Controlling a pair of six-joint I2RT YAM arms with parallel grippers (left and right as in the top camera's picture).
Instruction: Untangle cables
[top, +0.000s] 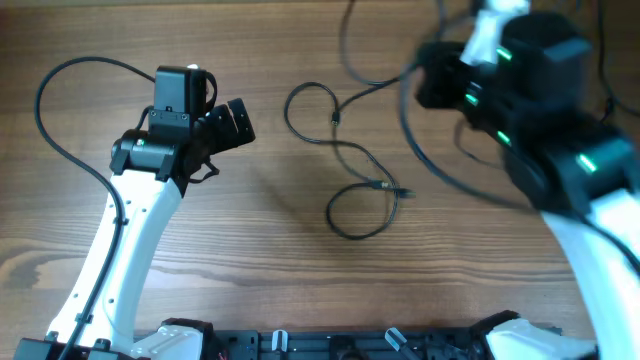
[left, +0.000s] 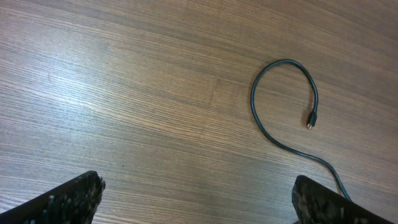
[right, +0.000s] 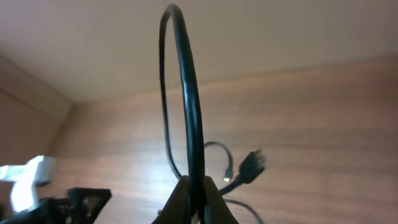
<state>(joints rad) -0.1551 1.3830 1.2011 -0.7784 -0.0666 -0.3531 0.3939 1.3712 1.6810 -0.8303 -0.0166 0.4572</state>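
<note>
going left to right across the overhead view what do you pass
left arm's thick cable → left hand, open → looped cable → right hand, blurred, shut on another cable

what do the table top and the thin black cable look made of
Table top: wood or wood-look laminate, brown streaky grain, soft sheen; which one is unclear. Cable: likely rubber or plastic jacket, smooth matte black, bending in loose curves. Its plug tip looks paler, possibly metal.
</note>
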